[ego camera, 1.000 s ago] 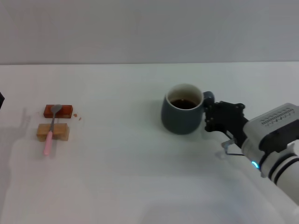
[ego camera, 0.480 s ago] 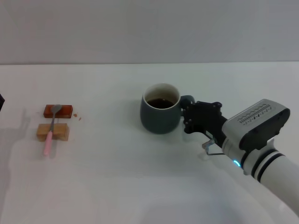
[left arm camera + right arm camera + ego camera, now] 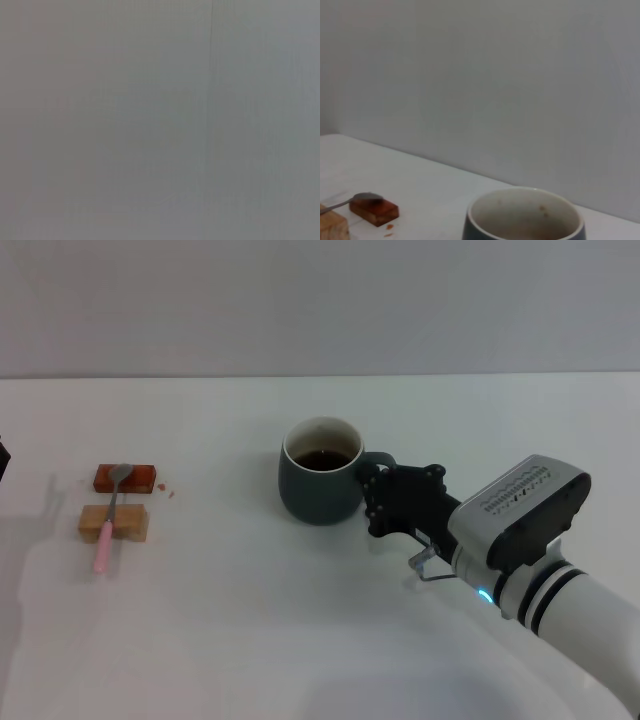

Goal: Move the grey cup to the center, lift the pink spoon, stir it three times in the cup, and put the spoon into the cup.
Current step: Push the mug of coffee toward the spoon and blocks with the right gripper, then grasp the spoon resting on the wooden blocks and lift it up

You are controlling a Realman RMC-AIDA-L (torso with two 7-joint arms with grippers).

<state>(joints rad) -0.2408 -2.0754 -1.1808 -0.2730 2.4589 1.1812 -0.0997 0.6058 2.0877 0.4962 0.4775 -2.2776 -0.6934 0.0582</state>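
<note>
The grey cup [image 3: 318,485] stands near the middle of the white table [image 3: 300,640], with dark liquid inside and its handle pointing right. My right gripper [image 3: 373,497] is shut on the handle. The right wrist view shows the cup's rim and cream inside [image 3: 525,215] close below the camera. The pink spoon [image 3: 106,530] lies at the far left across a tan wooden block [image 3: 130,523], with its metal bowl on a red-brown block [image 3: 140,477]. The spoon's bowl [image 3: 365,197] also shows in the right wrist view. My left gripper is out of view.
A few red-brown crumbs [image 3: 168,490] lie beside the blocks. A small dark part [image 3: 2,458] shows at the left edge of the head view. A grey wall [image 3: 320,300] runs behind the table. The left wrist view shows only grey wall [image 3: 160,120].
My right gripper has slid the grey cup leftward across the table toward the middle, still holding its handle. The spoon and blocks have not moved.
</note>
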